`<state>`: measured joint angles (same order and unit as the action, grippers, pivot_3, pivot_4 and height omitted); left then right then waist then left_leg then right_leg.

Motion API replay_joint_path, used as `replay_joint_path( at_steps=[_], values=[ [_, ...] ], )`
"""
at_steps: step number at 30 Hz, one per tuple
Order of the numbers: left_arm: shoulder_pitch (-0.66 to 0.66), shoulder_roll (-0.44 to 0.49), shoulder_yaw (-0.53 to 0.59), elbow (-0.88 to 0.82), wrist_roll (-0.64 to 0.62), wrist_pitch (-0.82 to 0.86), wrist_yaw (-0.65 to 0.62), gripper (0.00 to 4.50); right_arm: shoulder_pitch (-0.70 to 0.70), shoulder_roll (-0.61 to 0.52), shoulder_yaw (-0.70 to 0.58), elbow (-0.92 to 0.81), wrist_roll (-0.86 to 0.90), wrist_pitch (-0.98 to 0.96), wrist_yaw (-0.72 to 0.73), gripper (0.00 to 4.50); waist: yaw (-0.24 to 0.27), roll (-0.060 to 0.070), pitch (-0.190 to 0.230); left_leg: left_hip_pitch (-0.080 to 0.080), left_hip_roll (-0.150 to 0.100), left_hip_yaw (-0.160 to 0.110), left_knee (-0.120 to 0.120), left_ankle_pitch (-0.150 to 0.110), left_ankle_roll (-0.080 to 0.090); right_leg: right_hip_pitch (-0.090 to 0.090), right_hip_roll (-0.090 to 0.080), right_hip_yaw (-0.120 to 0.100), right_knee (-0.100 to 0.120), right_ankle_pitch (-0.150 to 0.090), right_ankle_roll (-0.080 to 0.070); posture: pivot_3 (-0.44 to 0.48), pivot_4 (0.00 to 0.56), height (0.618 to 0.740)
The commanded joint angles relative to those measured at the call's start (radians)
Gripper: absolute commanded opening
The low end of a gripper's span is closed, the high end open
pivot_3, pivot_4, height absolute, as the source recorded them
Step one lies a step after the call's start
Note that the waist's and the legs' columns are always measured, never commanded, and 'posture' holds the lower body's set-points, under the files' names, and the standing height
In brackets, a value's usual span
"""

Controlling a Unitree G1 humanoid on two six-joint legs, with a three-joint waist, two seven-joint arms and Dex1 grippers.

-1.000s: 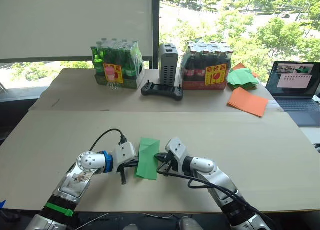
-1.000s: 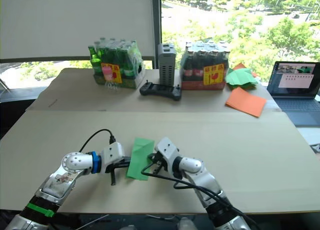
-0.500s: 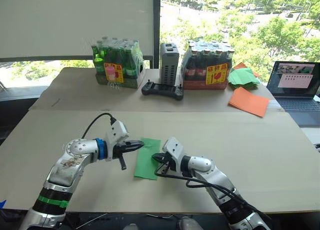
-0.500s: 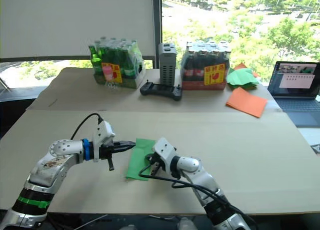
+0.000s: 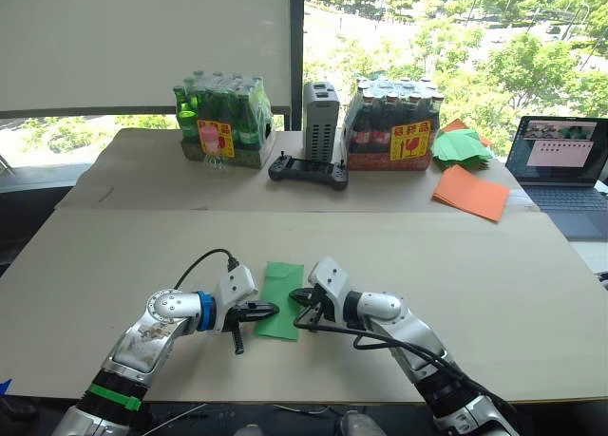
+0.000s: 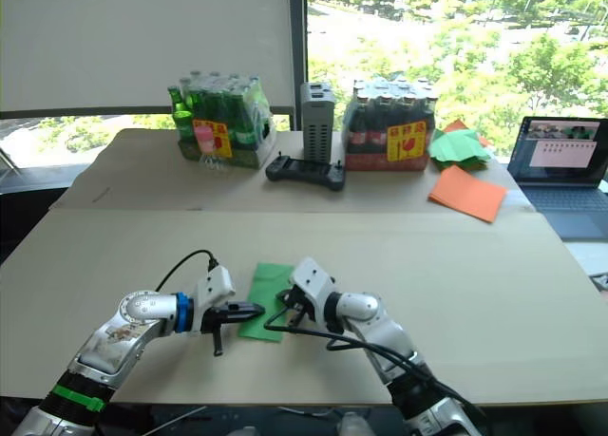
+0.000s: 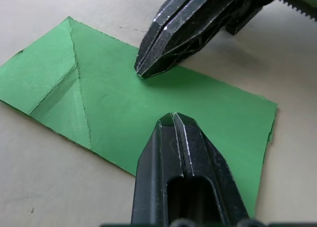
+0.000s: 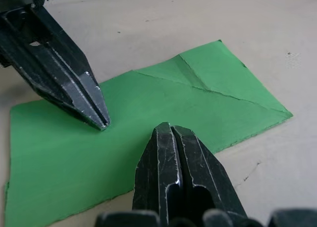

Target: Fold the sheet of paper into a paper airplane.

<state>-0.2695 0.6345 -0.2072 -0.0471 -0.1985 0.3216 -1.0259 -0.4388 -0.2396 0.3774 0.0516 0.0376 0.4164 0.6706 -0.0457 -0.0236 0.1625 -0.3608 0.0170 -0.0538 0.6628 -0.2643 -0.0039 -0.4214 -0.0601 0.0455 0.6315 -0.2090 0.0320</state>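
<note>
Both jaws pinched closed, left gripper (image 7: 173, 119) and right gripper (image 8: 168, 129) tips pressing flat the sheet of paper (image 7: 129, 108) between them, looks like creasing, next fold needs an edge lifted.

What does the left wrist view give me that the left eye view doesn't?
Left wrist: the diagonal crease on the sheet of paper, and both grippers' fingers shut, the right gripper tip pressing on the sheet. Left eye: the bottle packs, orange sheets, laptop at the back. Both: the left gripper at the flat green sheet.
</note>
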Motion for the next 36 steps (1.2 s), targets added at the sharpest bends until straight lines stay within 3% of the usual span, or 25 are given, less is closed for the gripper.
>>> replay_joint_path(
  at_steps=[1, 23, 36],
  values=[
    [0.016, 0.015, -0.026, 0.014, 0.034, -0.022, -0.01, 0.0, -0.033, -0.003, -0.024, 0.064, -0.012, 0.037, -0.013, 0.03, 0.0, 0.0, 0.0, 0.0, 0.0, 0.0, 0.0, 0.0, 0.0, 0.0, 0.0, 0.0, 0.0, 0.0, 0.0, 0.0, 0.15, 0.74],
    [0.05, 0.013, -0.021, -0.052, 0.044, -0.003, 0.021, 0.0, -0.213, 0.052, -0.084, 0.373, -0.01, -0.129, 0.007, 0.03, -0.001, 0.0, 0.0, 0.0, 0.0, 0.0, 0.0, 0.0, 0.0, 0.0, 0.0, 0.0, 0.0, 0.0, 0.0, 0.0, 0.15, 0.74],
    [0.053, 0.014, -0.006, -0.086, 0.03, 0.024, 0.028, 0.0, -0.003, -0.023, -0.007, 0.062, 0.02, -0.06, 0.158, 0.03, -0.001, 0.0, 0.0, 0.0, 0.0, 0.0, 0.0, 0.0, 0.0, 0.0, 0.0, 0.0, 0.0, 0.0, 0.0, 0.0, 0.15, 0.74]
  ],
)
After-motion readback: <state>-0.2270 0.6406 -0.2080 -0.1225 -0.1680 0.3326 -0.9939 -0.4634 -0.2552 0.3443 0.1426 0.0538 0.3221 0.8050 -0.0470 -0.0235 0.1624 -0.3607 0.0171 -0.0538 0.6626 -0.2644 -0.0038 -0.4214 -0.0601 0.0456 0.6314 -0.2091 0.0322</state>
